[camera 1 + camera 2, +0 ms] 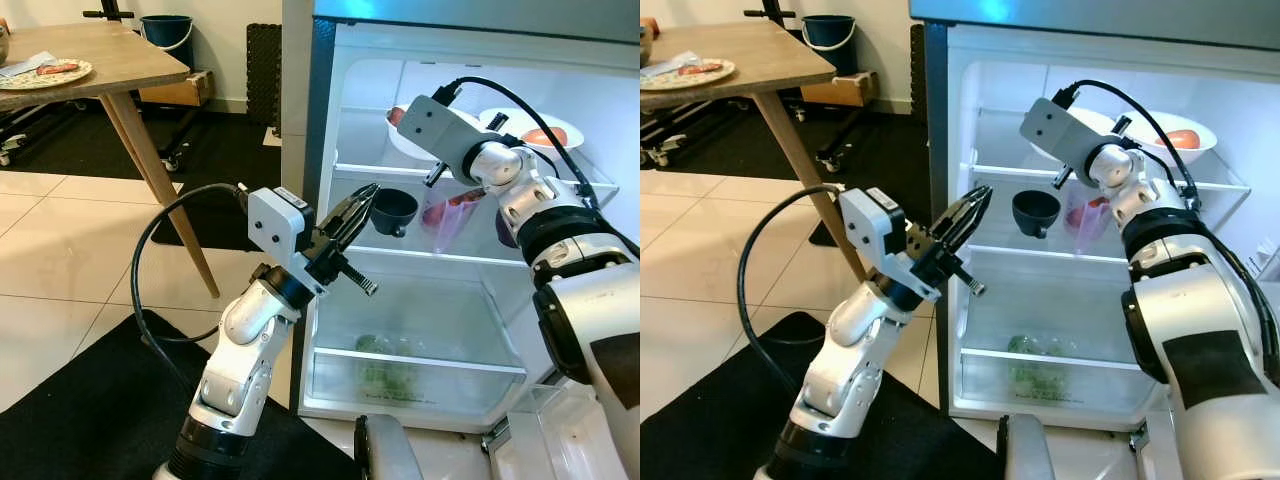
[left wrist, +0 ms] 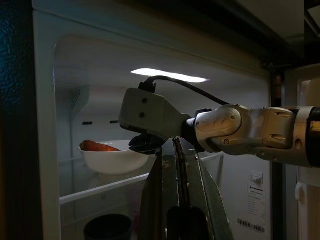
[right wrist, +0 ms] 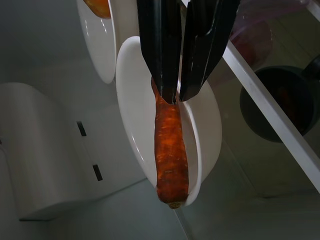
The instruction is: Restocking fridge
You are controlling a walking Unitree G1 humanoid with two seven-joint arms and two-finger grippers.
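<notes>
The fridge [image 1: 320, 120] stands open in front of me. My right gripper [image 3: 177, 97] reaches onto the top shelf and is nearly shut and empty, close to the thin end of an orange carrot [image 3: 170, 150]. The carrot lies in a white bowl [image 3: 130, 100]; that bowl [image 1: 405, 142] sits at the shelf's left. A second white bowl [image 1: 520, 122] holding something orange-red stands to its right. My left gripper [image 1: 365, 197] hovers shut and empty at the fridge's left edge, level with the middle shelf, beside a dark cup [image 1: 393, 210].
A pink see-through cup [image 1: 445, 215] stands next to the dark cup. Greens [image 1: 385, 365] lie in the bottom drawer. A wooden table [image 1: 110, 60] with a plate [image 1: 45, 73] stands at the left, its leg near the fridge. A black mat [image 1: 80, 400] covers the floor.
</notes>
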